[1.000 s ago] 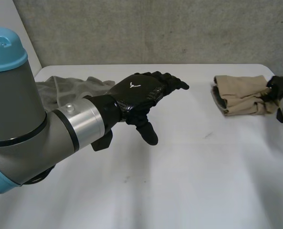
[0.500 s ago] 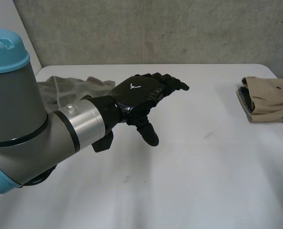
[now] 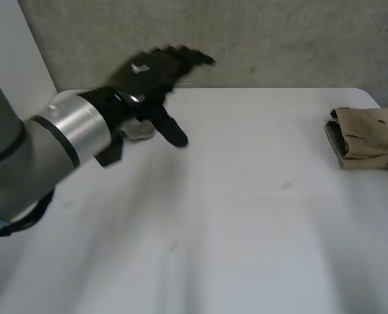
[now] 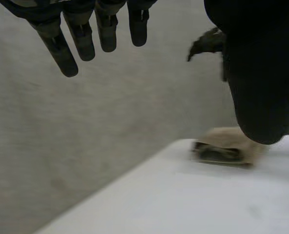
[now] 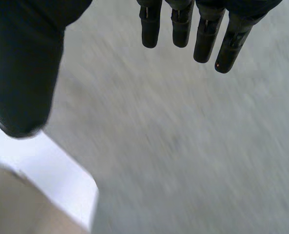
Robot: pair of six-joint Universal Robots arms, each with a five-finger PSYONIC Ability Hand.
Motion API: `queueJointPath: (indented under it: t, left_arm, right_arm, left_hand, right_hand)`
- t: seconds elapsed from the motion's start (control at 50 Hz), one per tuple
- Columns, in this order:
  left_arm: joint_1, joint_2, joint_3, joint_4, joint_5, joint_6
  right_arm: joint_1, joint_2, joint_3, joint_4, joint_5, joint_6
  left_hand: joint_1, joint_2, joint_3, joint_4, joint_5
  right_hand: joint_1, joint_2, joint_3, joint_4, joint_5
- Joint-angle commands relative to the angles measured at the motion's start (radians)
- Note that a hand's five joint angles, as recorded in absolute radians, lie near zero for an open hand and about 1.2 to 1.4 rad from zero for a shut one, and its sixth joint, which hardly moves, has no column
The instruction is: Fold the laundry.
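The folded laundry [image 3: 370,134] at the far right is plain tan, darker inside its folds. The bench [image 3: 246,216] is white, the wall [image 3: 279,39] mottled grey. The left hand [image 3: 151,72] is black with a white mark, the right hand [image 5: 22,73] likewise.

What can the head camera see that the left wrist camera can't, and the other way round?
The head view gives the left arm from above, and a bit of grey cloth peeking out beside the left hand. The left wrist view instead gives the underside of that hand's straight fingers, holding nothing. Both share the folded tan cloth on the white table and the grey wall.
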Motion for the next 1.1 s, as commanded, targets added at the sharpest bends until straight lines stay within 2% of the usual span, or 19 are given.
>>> queueJointPath:
  t: [0.02, 0.1, 0.14, 0.22, 0.28, 0.4, 0.52, 0.64, 0.7, 0.78, 0.8, 0.82, 0.84, 0.86, 0.92, 0.94, 1.0, 1.06, 1.1]
  left_arm:
    - [0.185, -0.010, -0.005, 0.138, -0.043, 0.017]
    - [0.298, -0.111, 0.022, 0.158, -0.040, 0.049]
    - [0.361, -0.194, 0.064, 0.158, -0.036, 0.089]
    - [0.418, -0.339, 0.142, 0.156, -0.034, 0.184]
    - [0.424, -0.456, 0.212, 0.158, -0.034, 0.279]
    - [0.430, -0.634, 0.340, 0.164, -0.034, 0.383]
    - [0.430, -0.806, 0.495, 0.195, 0.009, 0.397]
    - [0.417, -0.909, 0.610, 0.201, 0.095, 0.393]
    - [0.407, -0.944, 0.654, 0.201, 0.106, 0.393]
    - [0.380, -1.018, 0.751, 0.201, 0.101, 0.391]
    - [0.374, -1.030, 0.769, 0.201, 0.078, 0.391]
    - [0.369, -1.032, 0.773, 0.201, 0.061, 0.391]
    - [0.364, -1.032, 0.771, 0.201, 0.040, 0.390]
    - [0.343, -1.024, 0.754, 0.202, -0.027, 0.393]
    - [0.299, -0.972, 0.699, 0.205, -0.114, 0.397]
    - [0.271, -0.903, 0.632, 0.214, -0.155, 0.391]
    - [0.228, -0.803, 0.515, 0.248, -0.160, 0.374]
    - [0.142, -0.659, 0.342, 0.296, -0.161, 0.319]
    - [0.033, -0.549, 0.230, 0.320, -0.161, 0.247]
  right_arm:
    - [0.261, -0.205, 0.476, -0.188, -0.214, 0.024]
    - [0.363, -0.282, 0.708, -0.241, -0.311, 0.023]
    - [0.402, -0.292, 0.785, -0.252, -0.329, 0.013]
    - [0.468, -0.301, 0.919, -0.257, -0.345, 0.010]
    - [0.480, -0.304, 0.996, -0.262, -0.348, 0.010]
    - [0.468, -0.330, 1.115, -0.269, -0.353, 0.009]
    - [0.464, -0.383, 1.225, -0.315, -0.356, 0.009]
    - [0.427, -0.434, 1.312, -0.363, -0.357, 0.009]
    - [0.411, -0.460, 1.348, -0.383, -0.357, 0.009]
    - [0.410, -0.476, 1.370, -0.397, -0.356, 0.009]
    - [0.408, -0.479, 1.371, -0.397, -0.356, 0.009]
    - [0.407, -0.485, 1.373, -0.397, -0.356, 0.009]
    - [0.402, -0.486, 1.373, -0.397, -0.356, 0.009]
    - [0.398, -0.488, 1.373, -0.397, -0.356, 0.009]
    - [0.369, -0.496, 1.367, -0.397, -0.356, 0.009]
    - [0.361, -0.497, 1.362, -0.397, -0.356, 0.009]
    - [0.316, -0.511, 1.338, -0.397, -0.349, 0.007]
    - [0.264, -0.522, 1.289, -0.395, -0.334, 0.018]
    - [0.234, -0.525, 1.260, -0.392, -0.328, 0.029]
  left_hand:
    - [-0.012, -0.029, -0.015, -0.032, -0.046]
    - [-0.012, -0.029, -0.015, -0.032, -0.046]
    - [-0.012, -0.029, -0.015, -0.032, -0.046]
    - [-0.012, -0.029, -0.015, -0.032, -0.046]
    - [-0.012, -0.029, -0.015, -0.032, -0.046]
    - [-0.012, -0.029, -0.015, -0.032, -0.046]
    - [-0.012, -0.029, -0.015, -0.032, -0.046]
    - [-0.008, -0.025, -0.011, -0.029, -0.043]
    - [0.033, 0.016, 0.030, 0.012, -0.002]
    - [0.414, 0.397, 0.411, 0.393, 0.379]
    - [0.845, 0.828, 0.842, 0.824, 0.810]
    - [1.090, 1.073, 1.088, 1.070, 1.056]
    - [1.209, 1.192, 1.206, 1.188, 1.174]
    - [1.210, 1.193, 1.207, 1.189, 1.175]
    - [1.210, 1.193, 1.207, 1.189, 1.175]
    - [1.210, 1.193, 1.207, 1.189, 1.175]
    - [1.210, 1.193, 1.207, 1.189, 1.175]
    - [1.210, 1.193, 1.207, 1.189, 1.175]
    - [1.210, 1.193, 1.207, 1.189, 1.175]
  right_hand:
    - [-0.030, -0.049, -0.043, -0.063, -0.073]
    - [-0.030, -0.049, -0.043, -0.063, -0.073]
    - [-0.030, -0.049, -0.043, -0.063, -0.073]
    - [-0.030, -0.049, -0.043, -0.063, -0.073]
    - [-0.030, -0.049, -0.043, -0.063, -0.073]
    - [-0.030, -0.049, -0.043, -0.063, -0.073]
    - [-0.030, -0.049, -0.043, -0.063, -0.073]
    - [-0.030, -0.049, -0.043, -0.063, -0.073]
    - [-0.030, -0.049, -0.043, -0.063, -0.073]
    - [-0.030, -0.049, -0.043, -0.063, -0.073]
    - [-0.030, -0.049, -0.043, -0.063, -0.073]
    - [-0.030, -0.049, -0.043, -0.063, -0.073]
    - [-0.030, -0.049, -0.043, -0.063, -0.073]
    - [-0.030, -0.049, -0.043, -0.063, -0.073]
    - [-0.030, -0.049, -0.043, -0.063, -0.073]
    - [-0.030, -0.049, -0.043, -0.063, -0.073]
    - [-0.030, -0.049, -0.043, -0.063, -0.073]
    - [-0.030, -0.049, -0.043, -0.063, -0.073]
    - [-0.030, -0.049, -0.043, -0.063, -0.073]
